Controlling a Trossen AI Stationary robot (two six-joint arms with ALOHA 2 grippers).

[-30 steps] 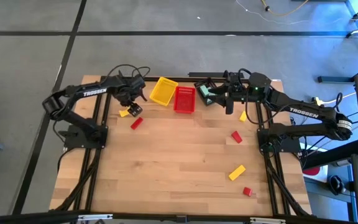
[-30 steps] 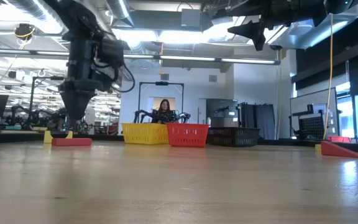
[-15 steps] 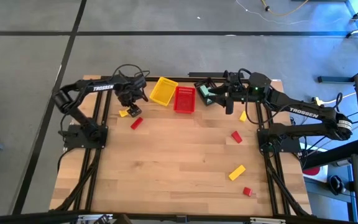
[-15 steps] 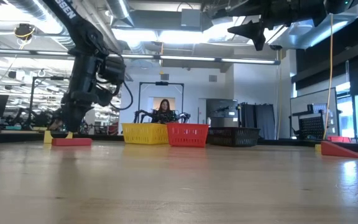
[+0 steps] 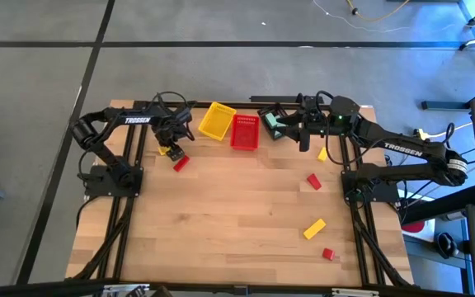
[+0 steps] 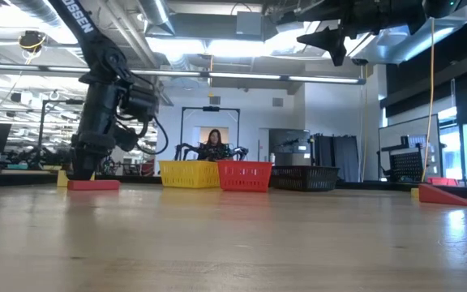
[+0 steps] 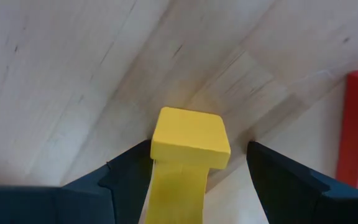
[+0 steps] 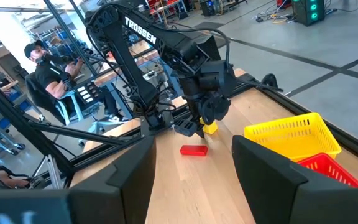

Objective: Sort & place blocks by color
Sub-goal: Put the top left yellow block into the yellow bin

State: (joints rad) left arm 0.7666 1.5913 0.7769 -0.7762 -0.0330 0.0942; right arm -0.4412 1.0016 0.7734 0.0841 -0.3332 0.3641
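The left jaws stand spread around a yellow block that lies on the counter, with one finger just beside one face of the block and the other finger clear of the opposite face. The block sits off-centre in the gap, so the likely best practice is to shift the jaws until the block lies midway between the fingers, then press them onto its two flat sides, lift straight up, and carry it to the yellow basket. A red block lies just outside the jaws, so the close should be kept clear of it. The right jaws hang spread above the far edge of the counter, holding nothing, beside the black basket. Count in the high view: three yellow blocks, three red blocks, one teal piece inside the black basket, and three baskets, one each in yellow, red and black.
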